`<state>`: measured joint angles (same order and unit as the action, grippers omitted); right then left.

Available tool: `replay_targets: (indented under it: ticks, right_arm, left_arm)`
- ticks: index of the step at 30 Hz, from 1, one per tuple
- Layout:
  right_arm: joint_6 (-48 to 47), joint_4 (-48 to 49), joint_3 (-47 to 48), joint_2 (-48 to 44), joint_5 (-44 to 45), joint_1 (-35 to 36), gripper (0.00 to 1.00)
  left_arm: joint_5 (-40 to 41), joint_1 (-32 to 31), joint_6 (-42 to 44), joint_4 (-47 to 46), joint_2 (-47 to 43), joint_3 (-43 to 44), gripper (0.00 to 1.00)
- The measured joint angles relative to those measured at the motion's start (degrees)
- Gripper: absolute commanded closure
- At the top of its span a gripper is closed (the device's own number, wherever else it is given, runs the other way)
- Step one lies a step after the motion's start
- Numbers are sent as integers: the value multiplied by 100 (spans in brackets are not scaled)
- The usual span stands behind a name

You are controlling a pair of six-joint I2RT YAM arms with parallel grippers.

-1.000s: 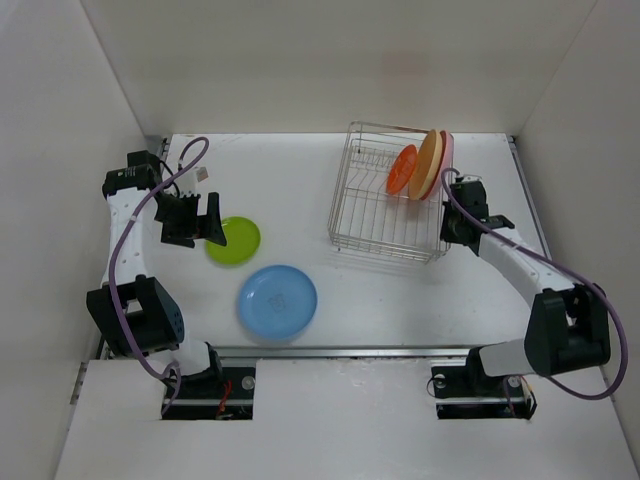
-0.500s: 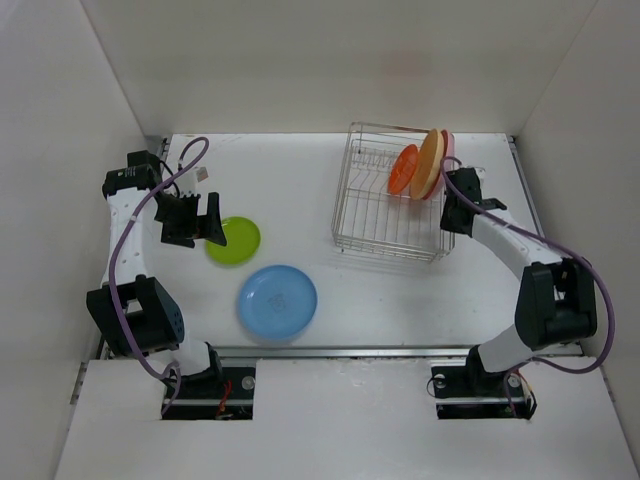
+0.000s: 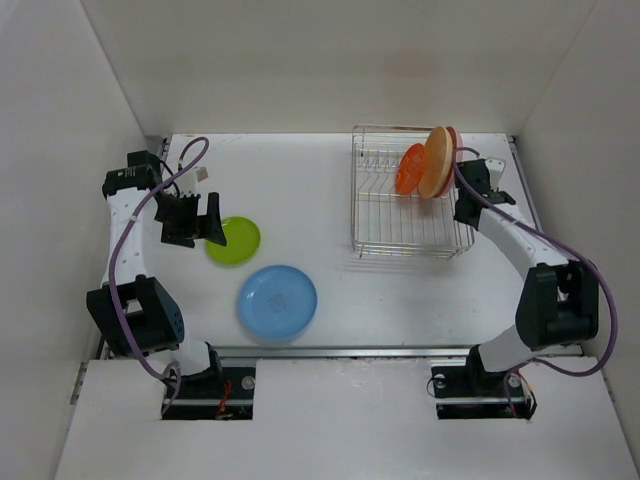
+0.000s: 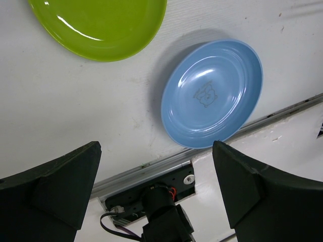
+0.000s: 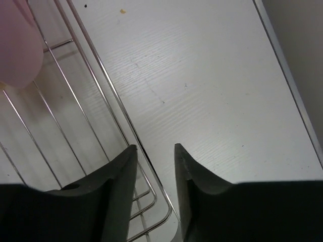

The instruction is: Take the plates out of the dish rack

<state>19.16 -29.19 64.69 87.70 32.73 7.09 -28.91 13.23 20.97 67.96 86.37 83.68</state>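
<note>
The wire dish rack [image 3: 410, 252] stands at the back right of the table. Three plates stand on edge in it: an orange-red plate [image 3: 409, 168], a pale yellow-orange plate [image 3: 437, 162], and a pink plate [image 3: 453, 138] behind them. My right gripper [image 3: 466, 208] is at the rack's right side. In the right wrist view the right gripper [image 5: 154, 148] is open by a narrow gap, and the rack's rim wire [image 5: 116, 101] runs between its fingers unclamped. A lime green plate [image 3: 234, 240] and a blue plate [image 3: 277, 300] lie flat on the table. My left gripper [image 3: 197, 232] hovers open beside the green plate, holding nothing.
White walls enclose the table on three sides. A metal rail [image 3: 350, 350] runs along the near edge by the arm bases. The left wrist view shows the green plate [image 4: 98, 25], the blue plate [image 4: 212, 93] and the left arm's base [image 4: 161, 201] below the open left gripper [image 4: 155, 151].
The rack with its three plates has slid to the right and straightened, drawn by my right gripper, whose jaws have since parted off the rim wire. The left arm has not moved.
</note>
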Motion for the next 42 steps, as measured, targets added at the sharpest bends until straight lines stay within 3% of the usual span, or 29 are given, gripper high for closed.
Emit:
replay_targets:
  ticks: [3, 4, 11, 14, 16, 20, 24, 28, 32, 42]
  right_arm:
    - [-61, 26, -17, -221, -46, 17, 35]
    - [-81, 55, -59, -400, -66, 59, 32]
    - [-125, 424, -39, -2507, -319, 540, 28]
    - [-186, 721, 315, -2680, -750, 767, 28]
    - [-236, 833, 793, -2293, -1029, 918, 30]
    - [-289, 826, 2000, -671, -1432, 1036, 45]
    - [-227, 450, 2879, 1045, -1572, 1058, 48]
    - [-103, -24, 3357, 2096, -1425, 1056, 49]
    - [96, -411, 3786, 2638, -944, 1051, 49]
    - [328, -509, 3941, 2962, -334, 1045, 46]
  left_arm:
    - [0, 0, 0, 0, 0, 0, 10]
    - [0, 0, 0, -2, 0, 0, 10]
    - [4, 0, -13, -37, 0, 0, 10]
    - [7, 0, -61, -94, 0, 0, 10]
    - [11, 0, -96, -114, 0, 0, 10]
    - [87, 0, -157, -157, 0, 0, 10]
    - [234, 0, -177, -262, -31, -31, 10]
    - [348, 0, -184, -293, -79, -87, 10]
    - [413, 0, -186, -306, -81, -87, 10]
    - [448, 0, -197, -341, -81, -170, 10]
